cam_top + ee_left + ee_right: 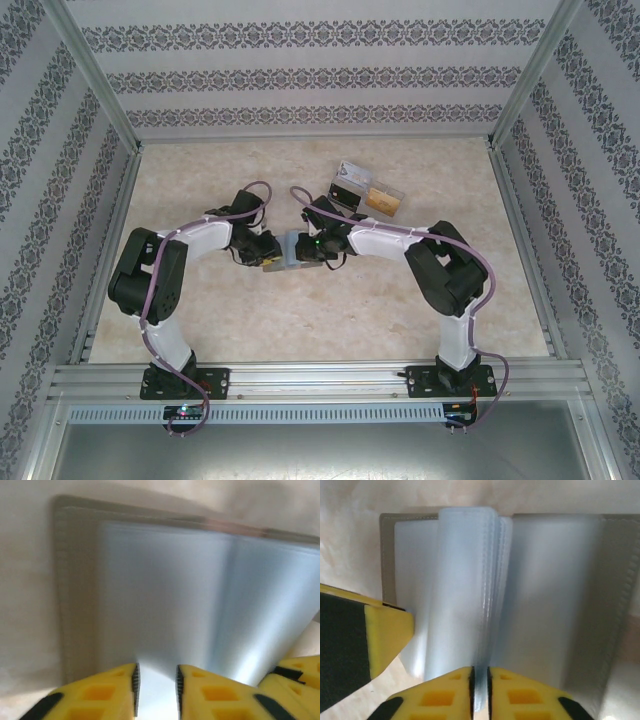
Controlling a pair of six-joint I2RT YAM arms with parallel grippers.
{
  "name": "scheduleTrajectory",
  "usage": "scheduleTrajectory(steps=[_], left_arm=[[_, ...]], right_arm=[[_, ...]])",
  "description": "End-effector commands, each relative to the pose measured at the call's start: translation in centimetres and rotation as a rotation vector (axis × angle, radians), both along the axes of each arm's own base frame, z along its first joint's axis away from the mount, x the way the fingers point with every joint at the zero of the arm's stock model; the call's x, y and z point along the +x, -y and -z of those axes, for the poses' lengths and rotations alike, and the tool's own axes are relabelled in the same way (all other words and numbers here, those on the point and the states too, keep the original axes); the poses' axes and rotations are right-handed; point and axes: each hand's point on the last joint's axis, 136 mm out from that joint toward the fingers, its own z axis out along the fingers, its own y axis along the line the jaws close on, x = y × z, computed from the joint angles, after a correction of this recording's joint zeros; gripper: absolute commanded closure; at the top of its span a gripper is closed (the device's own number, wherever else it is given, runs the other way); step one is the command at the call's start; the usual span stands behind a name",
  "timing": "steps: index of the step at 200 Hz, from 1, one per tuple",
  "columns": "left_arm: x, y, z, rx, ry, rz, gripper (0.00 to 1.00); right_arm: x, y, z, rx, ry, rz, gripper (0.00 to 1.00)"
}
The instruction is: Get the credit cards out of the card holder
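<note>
At mid-table (300, 330) the two arms meet over the holder (284, 252), which lies open and flat with its grey cover down and its clear sleeves (465, 580) facing up. The right gripper (480, 692) has its jaws nearly together, opening around the raised stack of sleeves at the centre crease by its near edge. The left gripper (156, 690) sits at the holder's other side, jaws a little apart, a sleeve's surface showing in the gap; one of its fingers (387, 635) touches the sleeve edge by the cover's corner. Behind the right gripper, apart from the holder, a clear tray (400, 195) holds a gold card (383, 200) and a dark card (346, 190).
</note>
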Motion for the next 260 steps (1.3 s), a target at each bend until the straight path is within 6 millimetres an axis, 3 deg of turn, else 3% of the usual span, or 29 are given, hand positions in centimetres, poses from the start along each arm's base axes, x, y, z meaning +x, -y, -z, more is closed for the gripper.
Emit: scheduleTrajectory(steps=[1,22,46,68,83,98,130,156,178,198,229,260], left_arm=[[0.7,0.0,-5.1,0.014,0.109,0.037,0.55],[1.1,-1.8,-7.9,0.082,0.175,0.014,0.35],[1.3,-5.5,-10.4,0.206,0.248,-0.053,0.24],[1.3,-9.9,-12.2,0.332,0.317,-0.159,0.11],[1.1,-13.3,-13.2,0.419,0.375,-0.252,0.00],[0.7,-16.6,-14.1,0.518,0.437,-0.345,0.01],[-0.9,-22.3,-14.7,0.727,0.556,-0.514,0.01],[-1.9,-24.7,-14.2,0.855,0.628,-0.560,0.01],[-1.6,-25.1,-13.2,0.903,0.680,-0.531,0.01],[-1.0,-25.0,-12.1,0.928,0.720,-0.485,0.01],[0.5,-24.4,-9.9,0.917,0.745,-0.382,0.01],[2.5,-22.9,-8.3,0.845,0.829,-0.282,0.01]], right_arm=[[0.8,0.7,-5.4,0.051,0.134,0.008,0.72],[1.2,2.5,-8.9,0.049,0.242,0.038,0.56],[2.2,6.3,-12.4,-0.008,0.385,0.126,0.40],[3.5,11.4,-14.4,-0.108,0.505,0.237,0.30],[4.3,15.8,-15.6,-0.215,0.587,0.325,0.16],[4.8,20.0,-16.6,-0.323,0.664,0.407,0.06],[5.2,29.0,-16.6,-0.520,0.749,0.624,0.02],[5.1,34.5,-13.9,-0.598,0.704,0.763,0.02],[5.3,36.9,-11.7,-0.660,0.688,0.801,0.02],[5.8,37.9,-10.2,-0.733,0.705,0.785,0.02],[6.9,37.8,-8.4,-0.766,0.779,0.711,0.02],[7.4,37.3,-7.2,-0.635,0.837,0.692,0.02]])
